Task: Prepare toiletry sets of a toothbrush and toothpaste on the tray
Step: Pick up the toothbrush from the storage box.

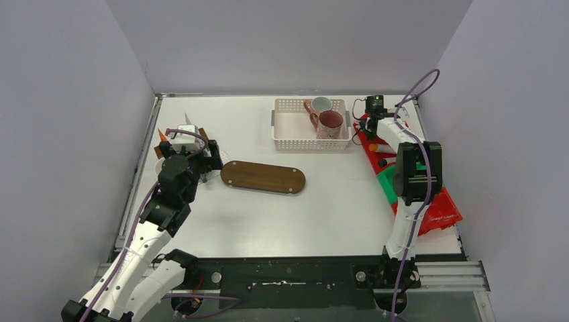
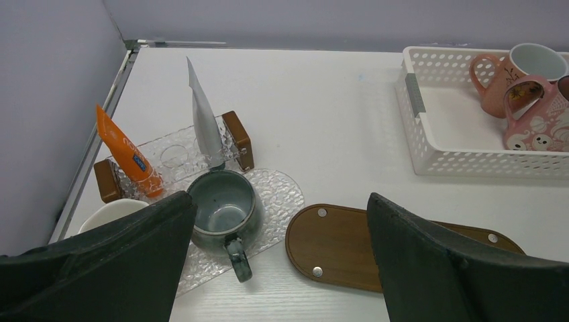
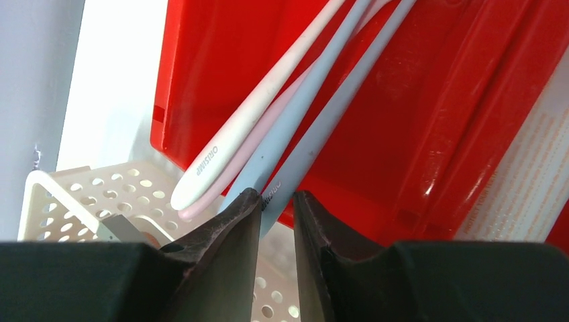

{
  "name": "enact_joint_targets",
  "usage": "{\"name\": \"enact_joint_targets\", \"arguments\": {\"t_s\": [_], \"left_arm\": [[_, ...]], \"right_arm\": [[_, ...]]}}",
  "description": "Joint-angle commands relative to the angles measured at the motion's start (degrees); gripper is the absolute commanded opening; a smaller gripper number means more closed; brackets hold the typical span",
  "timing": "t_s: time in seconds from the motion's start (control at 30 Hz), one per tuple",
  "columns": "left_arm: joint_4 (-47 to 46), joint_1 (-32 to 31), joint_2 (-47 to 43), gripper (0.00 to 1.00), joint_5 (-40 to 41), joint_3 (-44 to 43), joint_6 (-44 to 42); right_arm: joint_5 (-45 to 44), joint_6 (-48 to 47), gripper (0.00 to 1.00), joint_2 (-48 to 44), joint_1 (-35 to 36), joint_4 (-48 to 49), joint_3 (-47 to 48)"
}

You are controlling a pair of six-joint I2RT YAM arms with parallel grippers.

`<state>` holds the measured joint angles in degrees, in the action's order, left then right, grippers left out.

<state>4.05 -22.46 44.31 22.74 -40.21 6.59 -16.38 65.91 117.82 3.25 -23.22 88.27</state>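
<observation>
In the right wrist view my right gripper [image 3: 276,194] has its jaws drawn narrow around the end of a blue toothbrush [image 3: 315,134], which lies in a red bin [image 3: 416,121] beside another blue, a white [image 3: 248,127] and a pink one. My left gripper [image 2: 282,201] is wide open with nothing in it, above the gap between a dark green mug [image 2: 223,211] and the wooden tray [image 2: 342,241]. An orange tube [image 2: 124,151] and a grey-white tube [image 2: 203,117] stand in a clear holder [image 2: 168,154]. The rim of a white mug [image 2: 111,211] peeks out at the left.
A white perforated basket [image 1: 295,131] at the back holds a pink-handled mug [image 1: 321,104] and a pink mug [image 1: 330,124] with a white pattern. The red bin [image 1: 439,211] runs along the right edge with a green bin beside it. The wooden tray [image 1: 263,177] lies mid-table. Grey walls enclose the table.
</observation>
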Motion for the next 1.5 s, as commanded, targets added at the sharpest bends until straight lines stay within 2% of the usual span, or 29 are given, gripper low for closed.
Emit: {"name": "enact_joint_targets", "arguments": {"t_s": [0.0,0.97,1.2,1.33,1.47], "left_arm": [[-2.8,0.0,-0.7,0.97,0.0,0.0,-0.9],[-3.0,0.2,-0.1,0.96,-0.2,0.3,-0.9],[-3.2,0.2,0.0,0.96,-0.2,0.3,-0.9],[-3.2,0.3,-0.1,0.96,-0.3,0.3,-0.8],[-3.2,0.4,-0.1,0.96,-0.3,0.4,-0.7]], "right_arm": [[0.6,2.1,0.26,-2.6,-1.1,0.0,-0.8],[6.9,5.9,0.27,4.1,-5.0,-0.1,1.8],[6.5,6.0,0.22,-0.2,-5.2,1.0,-0.2],[6.3,6.0,0.15,-3.3,-5.5,1.3,-1.4],[5.6,6.1,0.13,-6.2,-5.5,1.6,-2.6]]}}
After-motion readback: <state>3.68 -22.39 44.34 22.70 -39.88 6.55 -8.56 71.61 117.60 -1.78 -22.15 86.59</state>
